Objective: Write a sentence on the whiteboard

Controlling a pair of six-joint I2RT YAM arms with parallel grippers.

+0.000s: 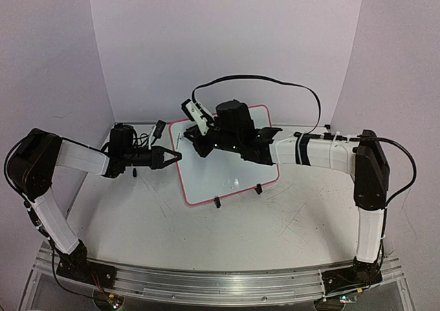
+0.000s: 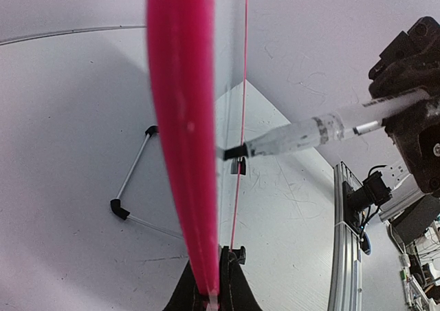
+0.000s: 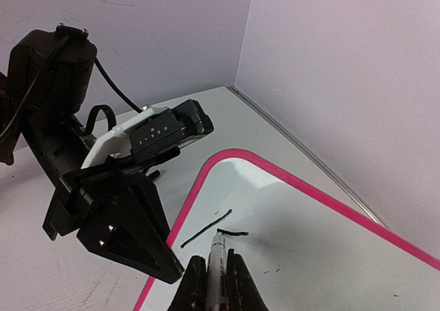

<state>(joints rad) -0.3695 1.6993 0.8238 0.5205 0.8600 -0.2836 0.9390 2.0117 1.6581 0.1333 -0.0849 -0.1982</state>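
Observation:
The whiteboard [image 1: 234, 170], white with a pink rim, lies tilted at the table's middle. My left gripper [image 1: 172, 157] is shut on its left rim. In the left wrist view the rim [image 2: 182, 118] runs edge-on between my left gripper's [image 2: 206, 263] closed jaws. My right gripper [image 1: 199, 144] hovers over the board's upper left corner, shut on a marker [image 3: 218, 256]. The marker's tip touches the board [image 3: 309, 242] at the end of a short black stroke [image 3: 234, 232], beside a longer slanted stroke [image 3: 206, 228]. No readable words of the sentence show. The marker [image 2: 302, 135] also shows in the left wrist view.
Two black clip feet [image 1: 216, 202] [image 1: 259, 188] sit on the board's near edge. A thin wire bracket with black ends [image 2: 130, 187] lies left of the rim. The grey table is scratched, with white walls behind and at both sides. A black cable [image 1: 275, 82] arcs above the right arm.

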